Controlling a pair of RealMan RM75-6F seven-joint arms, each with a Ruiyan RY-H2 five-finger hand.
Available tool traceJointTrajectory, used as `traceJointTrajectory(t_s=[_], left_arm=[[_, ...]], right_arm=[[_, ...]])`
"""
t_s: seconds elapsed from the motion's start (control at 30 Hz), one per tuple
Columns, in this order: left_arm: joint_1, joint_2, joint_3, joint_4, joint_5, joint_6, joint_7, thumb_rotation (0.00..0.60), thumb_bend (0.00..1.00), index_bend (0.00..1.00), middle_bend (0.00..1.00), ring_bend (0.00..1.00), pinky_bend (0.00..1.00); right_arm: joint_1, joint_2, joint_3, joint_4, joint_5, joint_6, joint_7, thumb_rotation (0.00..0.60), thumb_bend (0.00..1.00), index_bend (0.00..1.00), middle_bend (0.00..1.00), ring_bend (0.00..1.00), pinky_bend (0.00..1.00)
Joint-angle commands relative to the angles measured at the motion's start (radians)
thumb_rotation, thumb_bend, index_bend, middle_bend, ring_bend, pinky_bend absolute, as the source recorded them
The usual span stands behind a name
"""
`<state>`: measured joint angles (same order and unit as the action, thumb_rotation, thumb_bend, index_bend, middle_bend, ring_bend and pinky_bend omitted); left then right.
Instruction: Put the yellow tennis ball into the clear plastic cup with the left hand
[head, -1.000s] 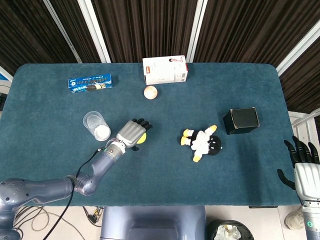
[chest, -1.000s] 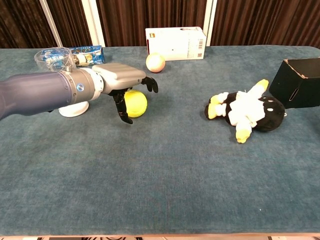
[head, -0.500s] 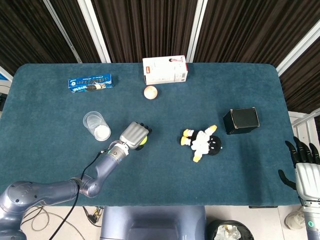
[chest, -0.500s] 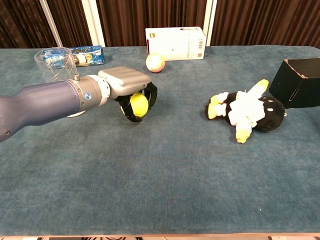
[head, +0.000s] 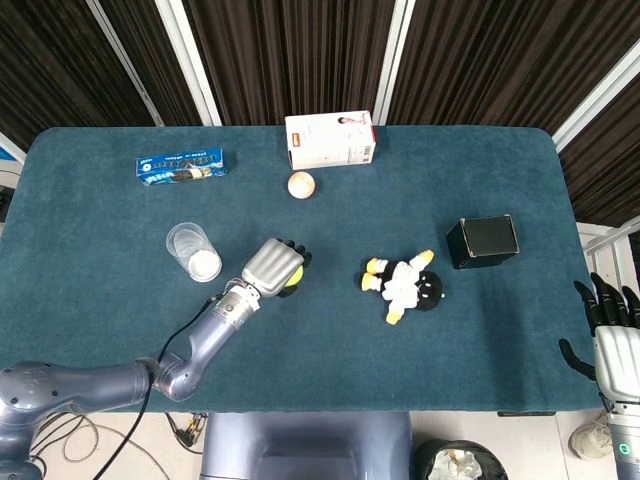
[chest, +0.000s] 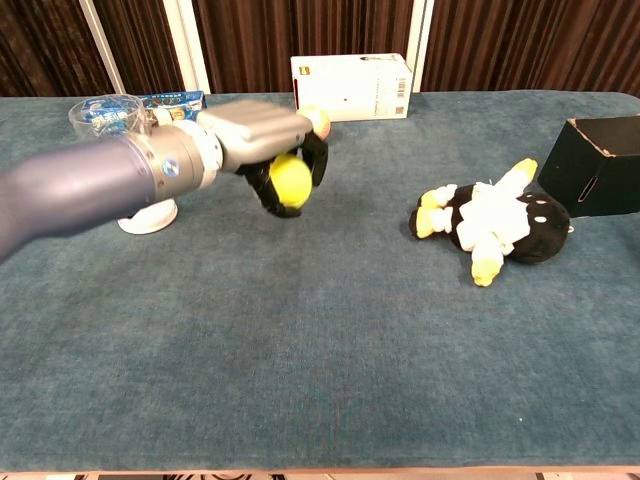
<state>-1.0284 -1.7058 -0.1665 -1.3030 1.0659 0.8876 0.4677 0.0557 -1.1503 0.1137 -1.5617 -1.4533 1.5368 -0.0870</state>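
At the left of the head view the clear plastic cup (head: 193, 251) stands upright on the blue worktop (head: 120, 320), with something white at its bottom that I can't identify. Just right of it, the left robot hand (head: 275, 268) has its dark fingers wrapped around the yellow tennis ball (chest: 292, 181), which in the chest view hangs clear of the worktop. From here the carry is short, so I'd say the thing is to bring the ball squarely above the cup's mouth and loosen the fingers only once it sits centred, since the cup looks light and a knock on its rim could tip it. In the upper left lies a blue packet (head: 181, 166) with white lettering too small to read; at top centre a white box (head: 330, 139) shows a barcode in the chest view, its print illegible. Just in front of the white box is a small pale ball (head: 301, 184), and further right are a penguin plush toy (head: 405, 286) and a black box (head: 483, 240). In the lower right corner the right robot hand (head: 610, 335) waits off the worktop, fingers spread, holding nothing.
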Motion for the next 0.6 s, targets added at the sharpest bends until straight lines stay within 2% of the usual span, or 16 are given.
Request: traceJointTrajectory(t_s=[0.03, 0.2, 0.4, 0.6], left_arm=[[0.002, 0.081, -0.043, -0.123, 0.019, 0.043, 0.019, 0.600, 0.30, 0.43, 0.47, 0.40, 0.54], [0.007, 0.182, -0.086, -0.267, 0.002, 0.080, 0.063, 0.600, 0.30, 0.43, 0.47, 0.40, 0.54], [0.032, 0.331, -0.091, -0.413, 0.006, 0.130, 0.151, 0.600, 0.30, 0.42, 0.47, 0.40, 0.54], [0.100, 0.515, -0.116, -0.552, 0.081, 0.203, 0.095, 0.600, 0.30, 0.42, 0.47, 0.40, 0.53]], right_arm=[[0.001, -0.002, 0.000, 0.000, 0.001, -0.002, -0.003, 0.600, 0.35, 0.13, 0.03, 0.10, 0.01], [0.003, -0.005, -0.001, -0.001, 0.003, -0.008, -0.012, 0.600, 0.35, 0.13, 0.04, 0.10, 0.01], [0.006, -0.010, -0.003, -0.001, 0.002, -0.012, -0.019, 0.600, 0.35, 0.13, 0.04, 0.10, 0.01], [0.013, -0.019, -0.007, 0.001, 0.002, -0.025, -0.036, 0.600, 0.35, 0.13, 0.04, 0.10, 0.01]])
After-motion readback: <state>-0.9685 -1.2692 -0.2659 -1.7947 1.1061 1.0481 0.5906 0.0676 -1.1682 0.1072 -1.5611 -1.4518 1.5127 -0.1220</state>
